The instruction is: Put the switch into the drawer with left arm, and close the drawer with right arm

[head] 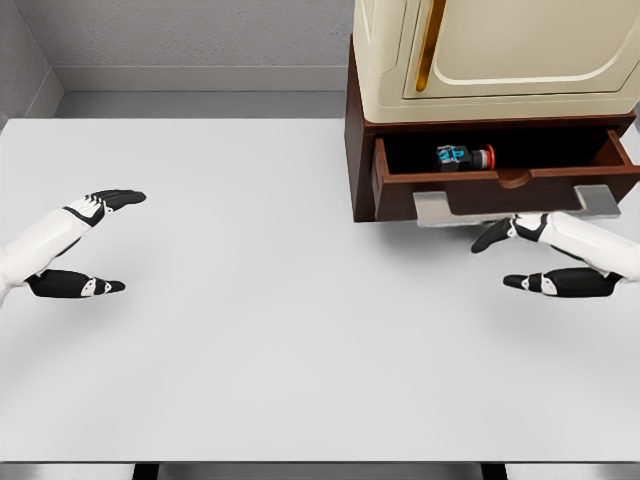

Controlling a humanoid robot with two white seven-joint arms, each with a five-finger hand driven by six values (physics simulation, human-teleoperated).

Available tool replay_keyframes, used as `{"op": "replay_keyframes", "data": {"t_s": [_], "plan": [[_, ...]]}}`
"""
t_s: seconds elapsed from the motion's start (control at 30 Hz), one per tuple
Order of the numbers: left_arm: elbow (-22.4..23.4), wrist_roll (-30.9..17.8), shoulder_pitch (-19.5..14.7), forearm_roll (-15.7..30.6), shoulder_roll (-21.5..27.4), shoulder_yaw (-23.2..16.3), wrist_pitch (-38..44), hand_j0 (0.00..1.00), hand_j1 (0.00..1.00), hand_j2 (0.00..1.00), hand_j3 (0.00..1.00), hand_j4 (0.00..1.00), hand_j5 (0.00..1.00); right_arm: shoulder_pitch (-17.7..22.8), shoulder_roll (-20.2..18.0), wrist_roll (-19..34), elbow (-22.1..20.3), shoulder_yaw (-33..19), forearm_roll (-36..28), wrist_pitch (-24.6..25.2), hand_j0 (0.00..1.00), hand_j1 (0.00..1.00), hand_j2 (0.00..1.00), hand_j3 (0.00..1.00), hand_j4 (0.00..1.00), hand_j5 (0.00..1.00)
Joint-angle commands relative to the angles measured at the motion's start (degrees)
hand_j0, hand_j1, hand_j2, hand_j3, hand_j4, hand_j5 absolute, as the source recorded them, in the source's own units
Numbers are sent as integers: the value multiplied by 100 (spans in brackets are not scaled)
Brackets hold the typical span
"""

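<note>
The switch (463, 157), a small dark block with blue marks and a red end, lies inside the open brown drawer (505, 184) of the cabinet at the upper right. A grey handle (515, 206) runs along the drawer front. My right hand (520, 258) hovers just below that handle with fingers spread, holding nothing. My left hand (108, 242) is far off at the left edge above the table, fingers also spread and empty.
A cream appliance (490, 50) with a gold trim sits on top of the brown cabinet (356, 150). The white table (260, 300) stretches between both hands, with grey walls behind it.
</note>
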Motion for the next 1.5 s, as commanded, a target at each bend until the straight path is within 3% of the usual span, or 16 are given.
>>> {"op": "replay_keyframes", "data": {"t_s": [0.0, 0.1, 0.7, 1.07, 1.17, 1.47], "plan": [[-3, 2, 0, 46, 0, 0, 12, 100, 100, 100, 100, 100, 100, -35, 55, 3, 117, 160, -6, 18, 69, 69, 69, 69, 69, 69], [-3, 2, 0, 46, 0, 0, 12, 100, 100, 100, 100, 100, 100, -317, 178, 12, 354, 398, 55, 18, 69, 69, 69, 69, 69, 69], [-3, 2, 0, 46, 0, 0, 12, 100, 100, 100, 100, 100, 100, -343, 161, 30, 574, 381, 64, 18, 71, 71, 71, 71, 71, 71], [-20, 2, 0, 46, -35, -9, 12, 100, 100, 100, 100, 100, 100, -739, 293, 30, 890, 609, 90, 18, 71, 71, 71, 71, 71, 71], [-47, 2, 0, 38, -44, -9, 12, 100, 100, 100, 100, 100, 100, -976, 486, 30, 1057, 776, 108, 18, 71, 71, 71, 71, 71, 71], [-56, 2, 0, 38, -44, -9, 12, 100, 100, 100, 100, 100, 100, -1011, 495, 30, 1119, 794, 90, 18, 71, 71, 71, 71, 71, 71]]}}
